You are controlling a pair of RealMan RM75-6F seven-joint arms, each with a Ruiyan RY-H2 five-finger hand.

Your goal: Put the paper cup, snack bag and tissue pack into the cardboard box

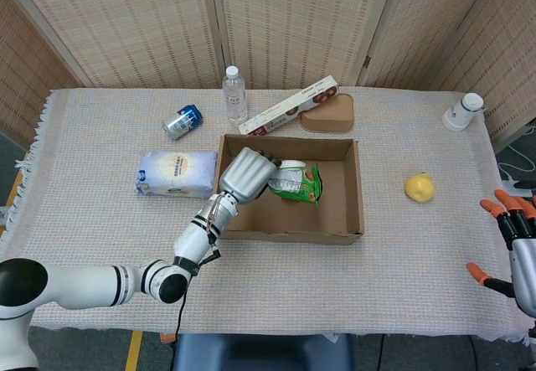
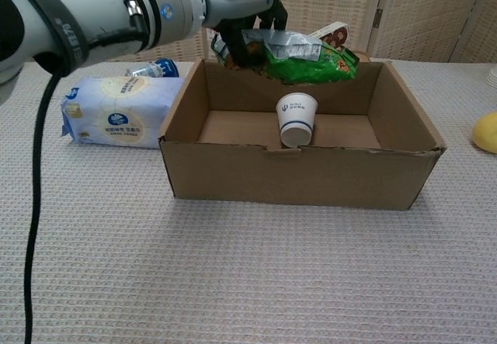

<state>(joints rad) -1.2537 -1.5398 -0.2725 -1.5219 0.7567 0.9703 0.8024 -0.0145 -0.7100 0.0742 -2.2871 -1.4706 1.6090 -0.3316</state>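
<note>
My left hand (image 1: 248,172) (image 2: 237,2) grips the green snack bag (image 1: 299,182) (image 2: 304,55) in the air above the middle of the open cardboard box (image 1: 358,188) (image 2: 311,179). The white paper cup (image 2: 297,119) lies on its side on the box floor, right below the bag; in the head view the bag hides most of it. The pale blue tissue pack (image 1: 177,173) (image 2: 116,112) lies on the cloth just left of the box. My right hand (image 1: 517,249) hangs at the table's front right corner, fingers spread, holding nothing.
Behind the box stand a water bottle (image 1: 234,95), a lying blue can (image 1: 182,121), a long biscuit carton (image 1: 289,105) and a brown pouch (image 1: 328,115). A yellow fruit (image 1: 420,188) lies right of the box, and a white cup (image 1: 462,112) at the far right corner.
</note>
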